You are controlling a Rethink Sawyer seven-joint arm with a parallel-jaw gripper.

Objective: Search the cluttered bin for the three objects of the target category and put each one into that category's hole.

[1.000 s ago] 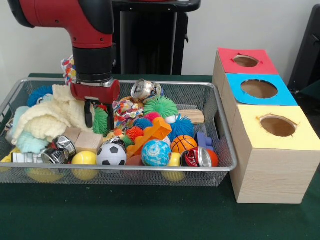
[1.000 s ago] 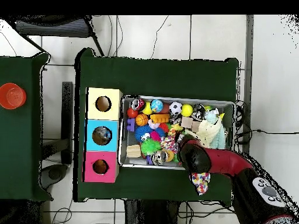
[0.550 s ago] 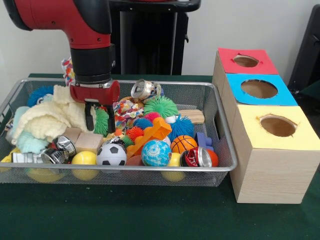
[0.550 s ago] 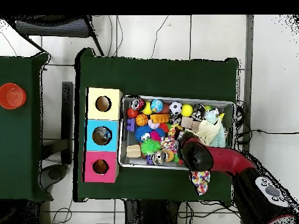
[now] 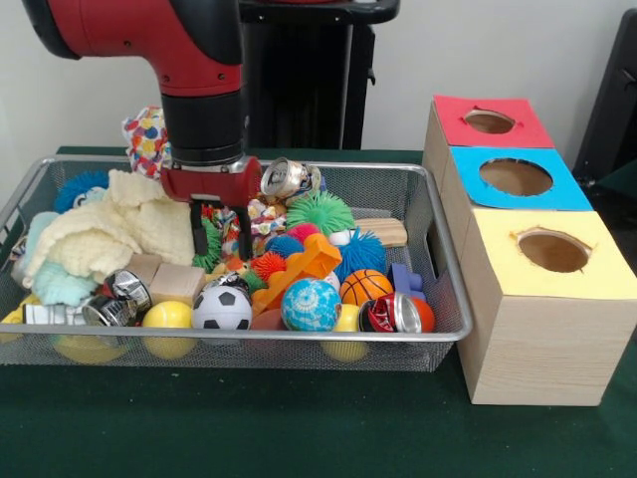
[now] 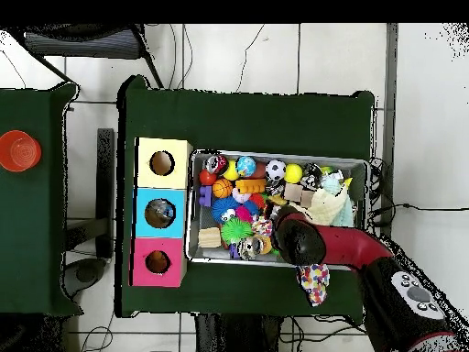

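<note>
A wire bin (image 5: 450, 299) holds a jumble of toys. My gripper (image 5: 221, 237) hangs open over the bin's back middle, its black fingers (image 5: 199, 232) straddling a patterned cloth (image 5: 261, 217) and a green spiky ball (image 5: 209, 251). Around it lie a silver can (image 5: 287, 177), a larger green spiky ball (image 5: 320, 211), a blue spiky ball (image 5: 360, 253), an orange block (image 5: 311, 261), a soccer ball (image 5: 221, 309), a globe ball (image 5: 311, 305), a basketball (image 5: 365, 286) and a red can (image 5: 396, 313). In the overhead view the arm (image 6: 298, 240) covers the gripper.
A wooden box (image 5: 542, 344) beside the bin has a red hole (image 5: 489, 121), a blue hole (image 5: 516, 176) and a yellow hole (image 5: 553, 252). A cream cloth (image 5: 109, 231) fills the bin's left part. A second patterned cloth (image 5: 144, 129) lies behind the bin.
The gripper has shifted to the right in the front view, from the edge of the cream cloth to over the patterned cloth. It stays open. The toys have not moved.
</note>
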